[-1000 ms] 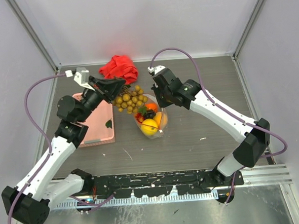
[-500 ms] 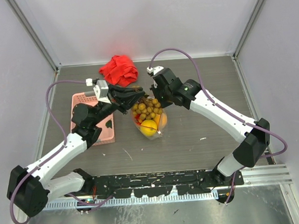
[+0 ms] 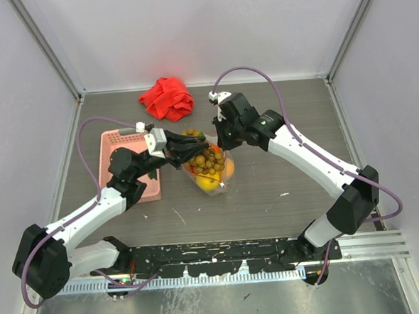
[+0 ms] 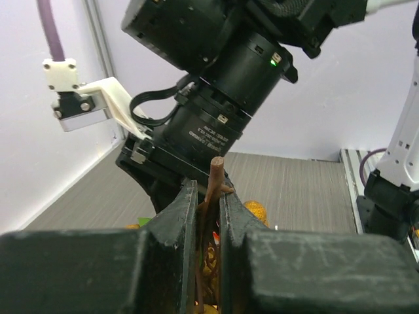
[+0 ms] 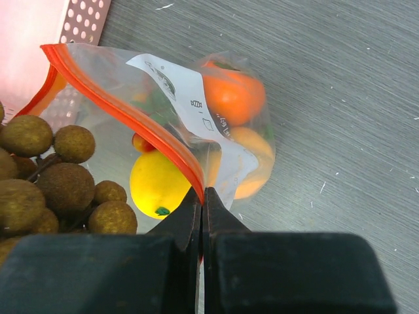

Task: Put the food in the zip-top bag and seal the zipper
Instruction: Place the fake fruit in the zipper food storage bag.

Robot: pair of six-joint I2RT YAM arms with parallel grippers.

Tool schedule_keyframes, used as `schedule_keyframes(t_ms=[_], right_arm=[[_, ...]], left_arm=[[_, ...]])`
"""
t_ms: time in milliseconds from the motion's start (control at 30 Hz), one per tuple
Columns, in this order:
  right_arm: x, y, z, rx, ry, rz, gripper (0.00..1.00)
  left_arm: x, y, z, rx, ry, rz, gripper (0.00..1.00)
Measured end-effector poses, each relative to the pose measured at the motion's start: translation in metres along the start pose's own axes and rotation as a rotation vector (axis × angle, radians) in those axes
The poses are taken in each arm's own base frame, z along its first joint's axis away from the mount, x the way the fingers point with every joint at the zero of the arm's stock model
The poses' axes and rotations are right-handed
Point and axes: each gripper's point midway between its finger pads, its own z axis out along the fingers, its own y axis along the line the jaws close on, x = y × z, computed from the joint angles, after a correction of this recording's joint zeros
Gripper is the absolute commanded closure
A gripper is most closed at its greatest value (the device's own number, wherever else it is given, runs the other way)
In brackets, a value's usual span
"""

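The clear zip-top bag (image 3: 221, 176) stands in the middle of the table, held up at its mouth. My right gripper (image 5: 201, 197) is shut on its orange-red zipper strip (image 5: 124, 108). A yellow lemon (image 5: 160, 183) and an orange (image 5: 230, 95) lie inside the bag. My left gripper (image 3: 188, 150) is shut on the brown stem (image 4: 213, 178) of the olive-brown grapes (image 3: 206, 159) and holds the bunch over the open mouth; the grapes also show in the right wrist view (image 5: 49, 183), hanging at the opening.
A pink plastic basket (image 3: 127, 153) lies left of the bag, partly under my left arm. A red cloth (image 3: 167, 97) lies at the back of the table. The grey walls stand close behind it.
My left gripper has carried the grapes right and down, from beside the basket to over the bag's mouth. The right gripper has kept its hold on the zipper strip.
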Motion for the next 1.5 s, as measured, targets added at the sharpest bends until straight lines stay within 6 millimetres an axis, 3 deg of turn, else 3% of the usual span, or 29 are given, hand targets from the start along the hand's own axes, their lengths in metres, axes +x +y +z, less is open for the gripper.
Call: schedule_keyframes(t_ms=[333,700,1500], right_arm=[[-0.001,0.004,-0.002,-0.025,-0.003,0.001,1.00],[0.000,0.005,-0.001,-0.027,-0.004,0.001,1.00],[0.001,0.005,-0.001,-0.034,-0.005,0.001,1.00]], left_arm=[[0.024,-0.012,-0.005,0.113,0.123,0.100,1.00],[0.024,-0.007,-0.012,0.112,0.198,0.246,1.00],[0.027,0.039,-0.019,-0.155,0.245,0.257,1.00]])
